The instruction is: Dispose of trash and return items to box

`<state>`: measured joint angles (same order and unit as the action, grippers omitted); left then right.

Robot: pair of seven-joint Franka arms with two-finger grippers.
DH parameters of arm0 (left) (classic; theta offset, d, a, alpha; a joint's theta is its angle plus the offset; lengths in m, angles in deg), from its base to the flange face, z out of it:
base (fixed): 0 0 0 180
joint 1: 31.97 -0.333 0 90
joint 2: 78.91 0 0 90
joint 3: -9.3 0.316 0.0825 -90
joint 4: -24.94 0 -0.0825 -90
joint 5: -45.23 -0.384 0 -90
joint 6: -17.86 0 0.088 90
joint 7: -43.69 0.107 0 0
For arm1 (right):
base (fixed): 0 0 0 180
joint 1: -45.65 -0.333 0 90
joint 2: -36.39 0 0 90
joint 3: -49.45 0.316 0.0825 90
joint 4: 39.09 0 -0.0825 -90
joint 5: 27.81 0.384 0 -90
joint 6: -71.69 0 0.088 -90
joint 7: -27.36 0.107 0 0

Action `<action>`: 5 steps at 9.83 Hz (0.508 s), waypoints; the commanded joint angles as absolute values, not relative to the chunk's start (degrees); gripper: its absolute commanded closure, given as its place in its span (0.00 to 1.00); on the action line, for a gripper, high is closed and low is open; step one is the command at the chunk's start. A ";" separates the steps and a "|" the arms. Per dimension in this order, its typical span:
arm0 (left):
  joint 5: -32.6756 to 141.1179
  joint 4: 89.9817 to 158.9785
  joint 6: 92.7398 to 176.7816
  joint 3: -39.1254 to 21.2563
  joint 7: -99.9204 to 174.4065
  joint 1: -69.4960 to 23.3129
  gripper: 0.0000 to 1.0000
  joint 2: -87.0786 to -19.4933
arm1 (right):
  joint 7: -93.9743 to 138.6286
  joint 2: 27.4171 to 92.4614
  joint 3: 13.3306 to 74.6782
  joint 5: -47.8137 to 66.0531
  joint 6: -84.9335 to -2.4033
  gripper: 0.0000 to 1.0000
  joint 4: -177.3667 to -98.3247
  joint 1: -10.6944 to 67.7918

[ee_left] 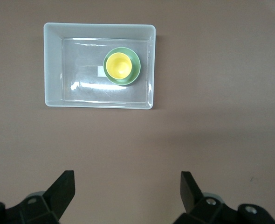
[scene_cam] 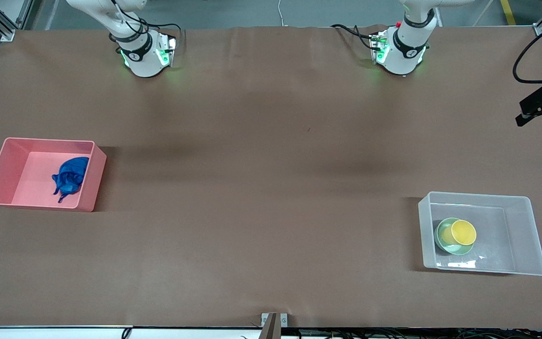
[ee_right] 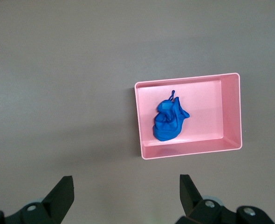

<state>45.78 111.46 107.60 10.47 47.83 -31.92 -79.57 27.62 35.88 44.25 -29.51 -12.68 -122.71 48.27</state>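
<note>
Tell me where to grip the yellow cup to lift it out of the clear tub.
Grip the yellow cup by its rim, coming straight down from above. It stands upright, mouth up, inside the green bowl in the clear tub, so bowl and tub walls probably block a sideways approach. The left hand, open, is likely the better placed.

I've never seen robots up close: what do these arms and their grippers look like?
Both arms have smooth white rounded shells with black joint rings, green glowing lights and black cables at their bases. The left gripper and right gripper each have two black, wedge-shaped fingers.
</note>
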 commanded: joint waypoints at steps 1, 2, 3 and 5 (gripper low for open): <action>44.53 112.92 105.85 10.18 47.38 -32.49 0.00 -79.61 | 28.50 35.95 44.36 -29.57 -12.42 0.00 -122.23 48.37; 44.44 113.97 105.75 10.18 47.39 -32.41 0.00 -79.87 | 28.41 35.95 44.36 -29.57 -12.42 0.00 -122.23 48.37; 44.44 114.59 105.75 10.18 47.39 -32.41 0.00 -80.57 | 28.50 35.95 44.36 -29.57 -12.42 0.00 -122.23 48.37; 44.44 114.59 105.66 10.18 47.30 -32.41 0.00 -80.58 | 28.50 35.95 44.36 -29.57 -12.42 0.00 -122.23 48.37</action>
